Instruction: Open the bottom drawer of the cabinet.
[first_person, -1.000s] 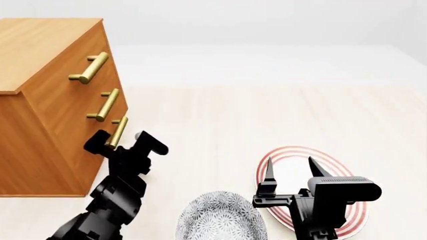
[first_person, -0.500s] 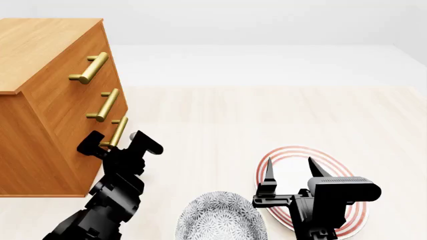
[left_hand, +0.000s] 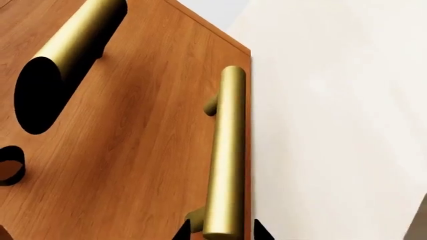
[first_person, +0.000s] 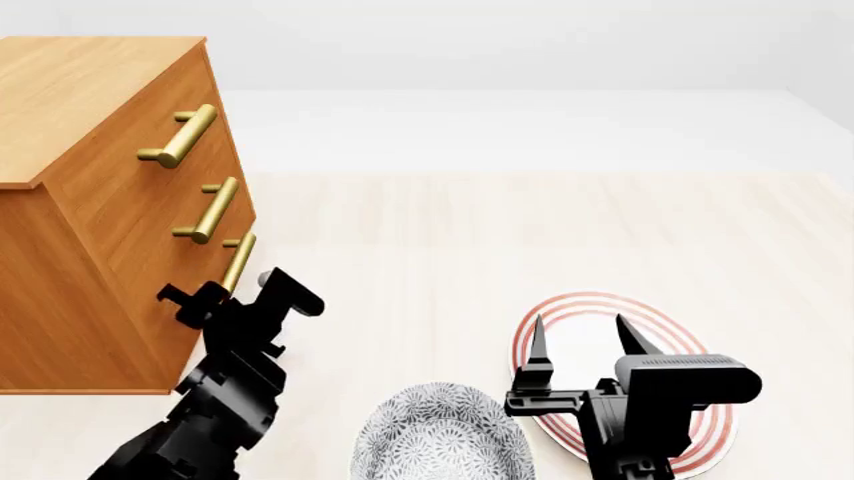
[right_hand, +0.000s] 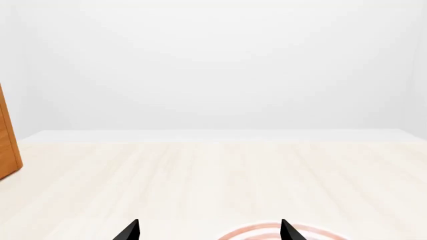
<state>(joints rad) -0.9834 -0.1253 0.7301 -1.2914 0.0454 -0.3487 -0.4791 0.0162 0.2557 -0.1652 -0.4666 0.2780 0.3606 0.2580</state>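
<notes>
An orange-brown wooden cabinet (first_person: 94, 200) stands at the left of the head view on a pale wood-grain floor (first_person: 534, 230), with three brass bar handles running down its front face. The bottom drawer (first_person: 214, 300) is the lowest of the three, and its front sits flush with the cabinet, so it is closed. Its brass handle (first_person: 239, 262) is the lowest bar, just above the black left gripper (first_person: 230, 296), which reaches up from the lower left. In the left wrist view, that handle (left_hand: 225, 155) fills the middle of the picture, and two black fingertips (left_hand: 181, 234) show on either side of its near end, so the jaws are spread around the bar; whether they touch it cannot be told. The middle drawer's handle (left_hand: 70, 42) looms large and close in the same view. The right gripper (first_person: 578, 345) is at the lower right of the head view, well apart from the cabinet, with its two pointed fingers standing upright and spread wide, holding nothing. It hangs over a white plate with red rings (first_person: 667, 340). Beside that plate, toward the middle of the lower edge, sits a bowl with a grey speckled pattern (first_person: 441, 435). The right wrist view looks across bare floor toward a white wall (right_hand: 213, 65), with a sliver of the cabinet at one edge.
</notes>
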